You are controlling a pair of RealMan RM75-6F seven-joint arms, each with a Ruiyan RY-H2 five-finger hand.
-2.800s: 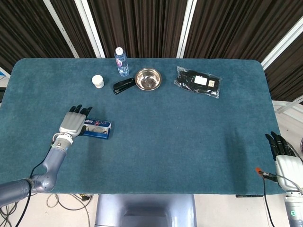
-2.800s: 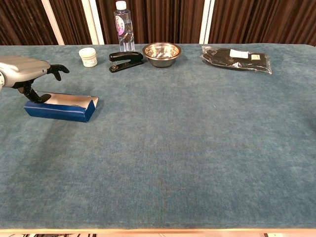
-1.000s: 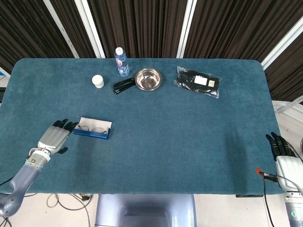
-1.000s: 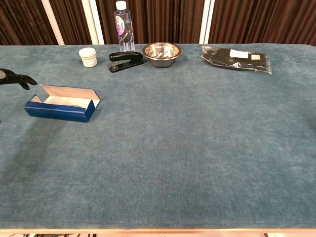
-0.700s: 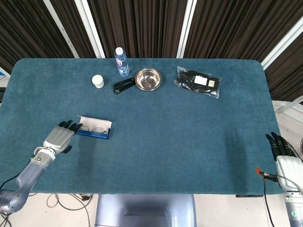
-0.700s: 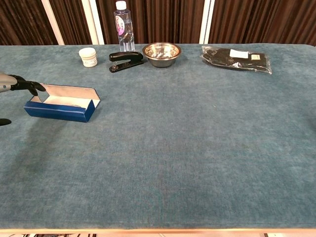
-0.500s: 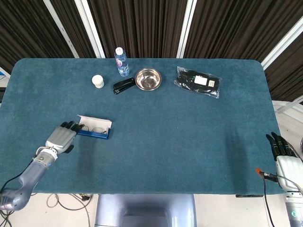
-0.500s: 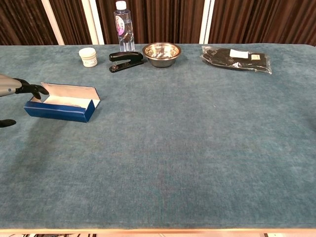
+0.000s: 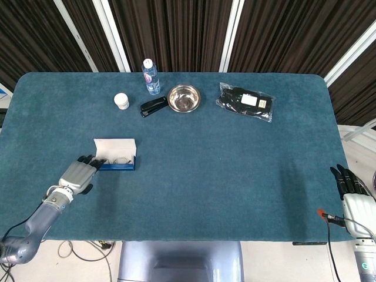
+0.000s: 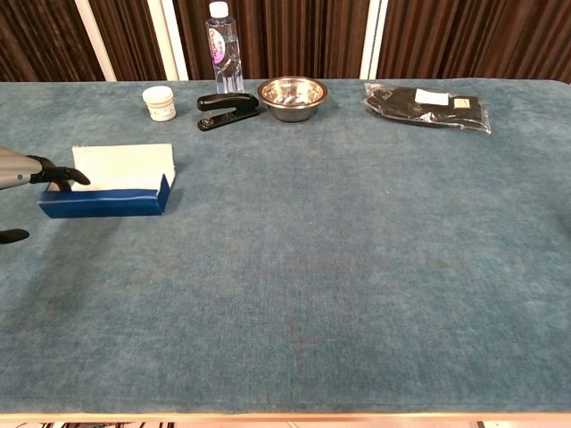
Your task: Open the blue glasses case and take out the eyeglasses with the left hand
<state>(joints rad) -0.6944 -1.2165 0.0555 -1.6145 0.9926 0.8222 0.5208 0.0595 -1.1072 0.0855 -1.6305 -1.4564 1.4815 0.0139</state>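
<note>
The blue glasses case [image 9: 116, 166] lies open at the table's left, its white-lined lid [image 9: 114, 146] raised and tipped back. The eyeglasses [image 9: 121, 159] show faintly inside it in the head view. In the chest view the case's blue front wall [image 10: 103, 204] hides them, and the lid [image 10: 123, 164] rises behind it. My left hand [image 9: 77, 174] lies just left of the case with fingers stretched out, and its fingertips [image 10: 73, 177] touch the case's left end. It holds nothing. My right hand [image 9: 353, 192] hangs open beyond the table's right edge.
Along the far edge stand a water bottle [image 9: 150, 76], a small white jar [image 9: 121, 101], a black stapler [image 9: 153, 107], a steel bowl [image 9: 184, 98] and a black packet [image 9: 245, 101]. Teal cloth covers the table [image 9: 223, 176].
My left hand drew back off the case, then came in again from the left to its end. The lid has swung up and back, and the case has turned slightly.
</note>
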